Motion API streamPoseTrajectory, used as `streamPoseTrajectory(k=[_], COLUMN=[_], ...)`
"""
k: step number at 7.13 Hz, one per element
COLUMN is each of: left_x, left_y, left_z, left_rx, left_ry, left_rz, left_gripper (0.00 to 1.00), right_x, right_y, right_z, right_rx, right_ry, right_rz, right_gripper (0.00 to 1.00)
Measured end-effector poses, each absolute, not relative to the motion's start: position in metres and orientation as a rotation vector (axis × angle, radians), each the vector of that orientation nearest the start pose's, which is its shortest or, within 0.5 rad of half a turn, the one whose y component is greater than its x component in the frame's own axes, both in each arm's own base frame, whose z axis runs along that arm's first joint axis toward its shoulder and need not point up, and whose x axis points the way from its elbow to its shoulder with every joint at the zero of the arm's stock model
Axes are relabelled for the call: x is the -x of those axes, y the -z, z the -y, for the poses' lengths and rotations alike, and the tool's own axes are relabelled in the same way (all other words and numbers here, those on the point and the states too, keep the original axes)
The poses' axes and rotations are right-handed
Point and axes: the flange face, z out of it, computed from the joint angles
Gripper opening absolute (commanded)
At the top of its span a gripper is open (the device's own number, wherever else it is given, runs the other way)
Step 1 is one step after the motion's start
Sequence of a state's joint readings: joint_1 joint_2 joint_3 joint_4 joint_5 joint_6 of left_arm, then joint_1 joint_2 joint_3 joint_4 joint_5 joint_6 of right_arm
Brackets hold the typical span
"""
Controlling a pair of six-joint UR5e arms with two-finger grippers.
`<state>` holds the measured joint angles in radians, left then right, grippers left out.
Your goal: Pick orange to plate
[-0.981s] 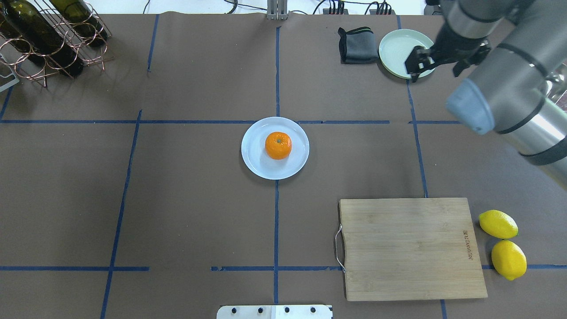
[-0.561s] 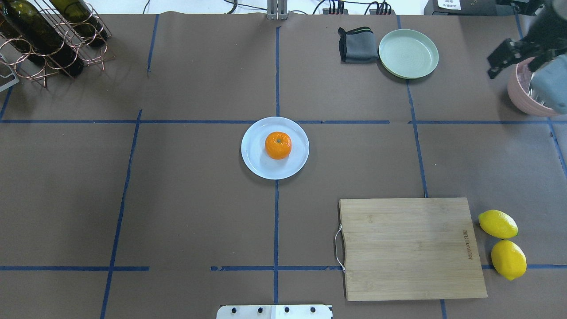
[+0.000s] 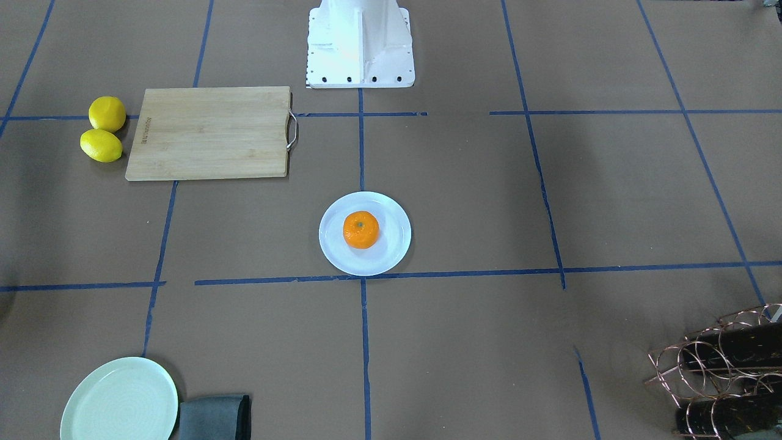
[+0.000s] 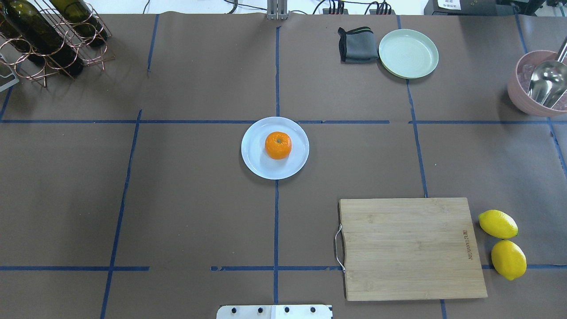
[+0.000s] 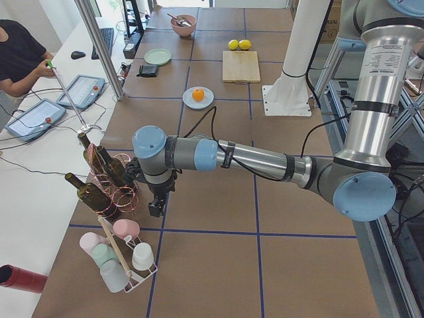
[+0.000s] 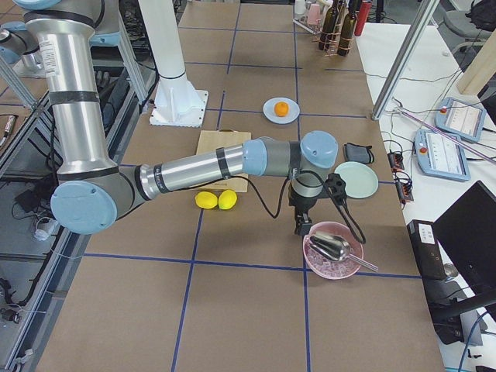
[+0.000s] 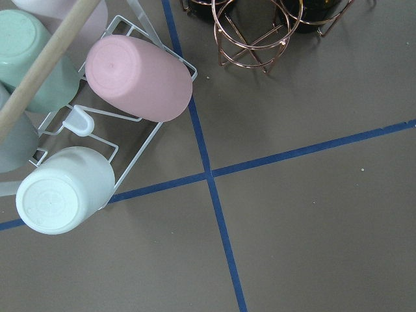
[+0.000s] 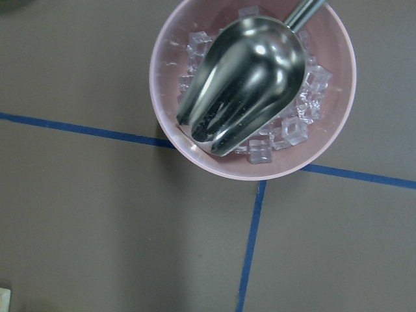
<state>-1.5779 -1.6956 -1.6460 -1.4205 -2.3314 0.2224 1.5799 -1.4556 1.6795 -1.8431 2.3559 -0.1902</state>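
**Materials and surface finishes on the worktable.**
Matt brown paper (image 4: pixel 199 199) carries smooth blue tape (image 4: pixel 275 221). The plate (image 4: pixel 256 161) is smooth and glossy, the orange (image 4: pixel 278 145) finely dimpled. The cutting board (image 4: pixel 409 248) is matt grained wood with a metal wire handle (image 4: pixel 337 248). The scoop (image 8: pixel 244 84) is polished metal and lies in a matt pink bowl (image 8: pixel 224 168). The cloth (image 4: pixel 358 45) is soft grey fabric, and the bottle rack (image 4: pixel 53 44) is coppery wire.
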Motion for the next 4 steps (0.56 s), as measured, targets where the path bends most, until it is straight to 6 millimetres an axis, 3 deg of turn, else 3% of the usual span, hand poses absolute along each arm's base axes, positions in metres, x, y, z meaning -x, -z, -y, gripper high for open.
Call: streamPoseTrajectory(k=[3, 4], left_x=[0.069, 0.069], left_y=[-0.573, -0.574], left_z=[0.54, 0.539], left_rx=[-0.135, -0.132], left_ry=[-0.224, -0.222], left_rz=[-0.752, -0.752], left_gripper=[1.0, 1.0], right_x=[-0.096, -0.1], right_y=[-0.652, -0.668], right_z=[0.514, 0.511], right_rx=[-0.059, -0.086], right_ry=[0.129, 0.126], right_rz=[0.825, 0.839], right_gripper=[1.0, 1.0])
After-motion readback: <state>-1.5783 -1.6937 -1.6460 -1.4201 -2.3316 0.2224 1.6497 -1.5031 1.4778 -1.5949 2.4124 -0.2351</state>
